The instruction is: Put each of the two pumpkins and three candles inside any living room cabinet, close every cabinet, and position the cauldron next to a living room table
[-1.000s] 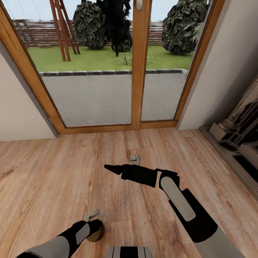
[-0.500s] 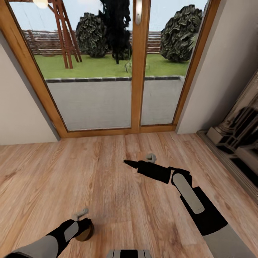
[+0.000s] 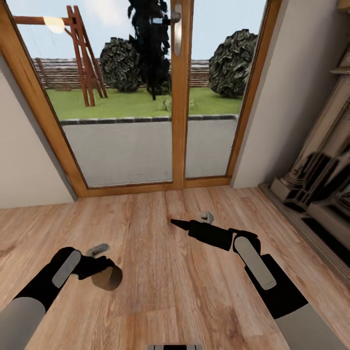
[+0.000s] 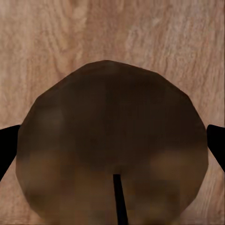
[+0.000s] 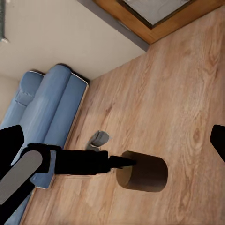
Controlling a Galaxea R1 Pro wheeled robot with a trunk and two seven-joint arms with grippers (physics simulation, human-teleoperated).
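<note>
Currently in transit: left gripper clamps a candle for cabinet stowage — right gripper open, empty.

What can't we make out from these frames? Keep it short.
- Candle, left wrist view: seen end-on; no length readable.
- Left gripper, head view: fingertips are hidden by the candle, so the contact isn't visible.
- Right gripper, head view: seen edge-on, open or shut unclear.
- Fireplace, head view: cut off by the right edge.
</note>
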